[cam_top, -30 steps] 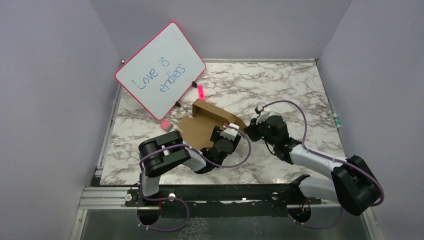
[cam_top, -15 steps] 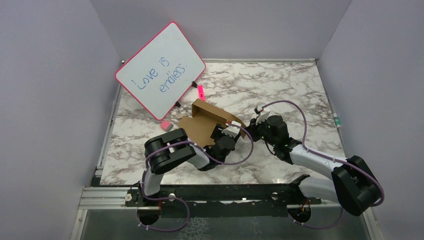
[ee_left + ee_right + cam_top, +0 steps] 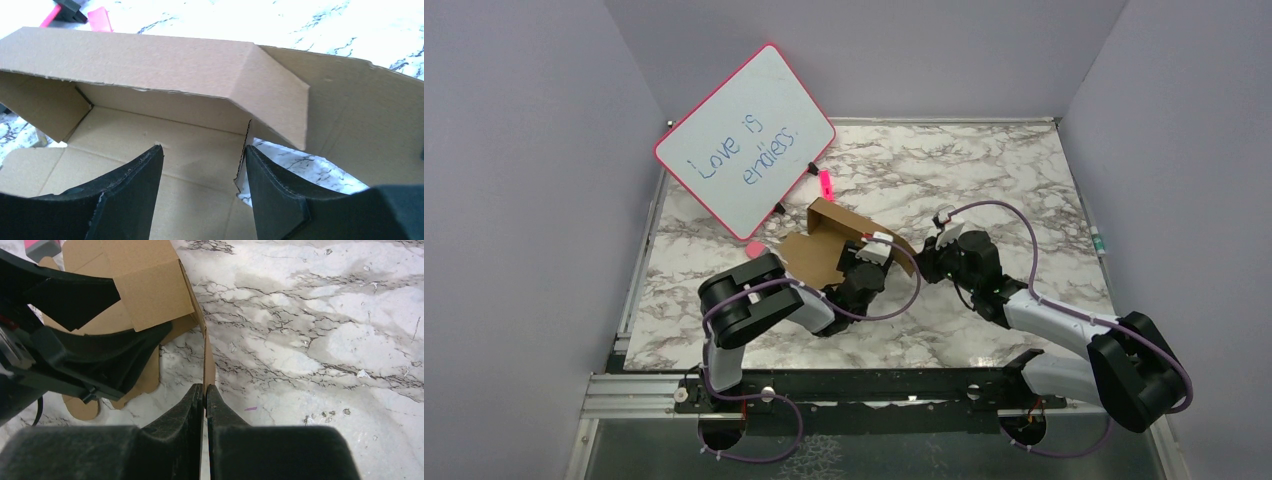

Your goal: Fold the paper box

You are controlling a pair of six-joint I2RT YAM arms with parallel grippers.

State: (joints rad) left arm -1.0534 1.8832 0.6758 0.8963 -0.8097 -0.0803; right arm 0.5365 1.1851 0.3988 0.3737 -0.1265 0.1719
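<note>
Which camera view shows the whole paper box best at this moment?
The top external view: it shows the paper box almost whole, though the left arm covers part. The left wrist view shows only its inside, close. The right wrist view shows one corner and a flap edge pinched in the right tool.

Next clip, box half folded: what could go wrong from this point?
The right tool pinches only a thin flap edge of the paper box; it may slip or tear. The left tool stands open over the box's floor beside a slit; a finger could snag there and crush the raised wall.
</note>
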